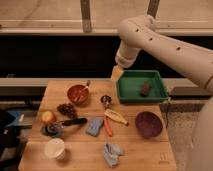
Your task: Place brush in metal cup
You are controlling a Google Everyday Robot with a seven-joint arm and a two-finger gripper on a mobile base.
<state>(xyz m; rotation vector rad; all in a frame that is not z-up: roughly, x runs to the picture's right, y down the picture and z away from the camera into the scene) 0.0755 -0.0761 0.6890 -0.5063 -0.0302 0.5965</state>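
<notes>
Camera view: brush (75,122), slim black handle with a round dark head at its left end, lying flat on the wooden table (145,155) towards the left side, between grapes (66,109) and white cup (55,148); metal cup (105,100), small, shiny, upright, mid-table, just right of the red bowl (78,94), apart from the brush. Gripper (116,74), empty, fingers spread, hanging above the table's far edge just left of the green tray (140,99), which holds a brown block (145,88)
</notes>
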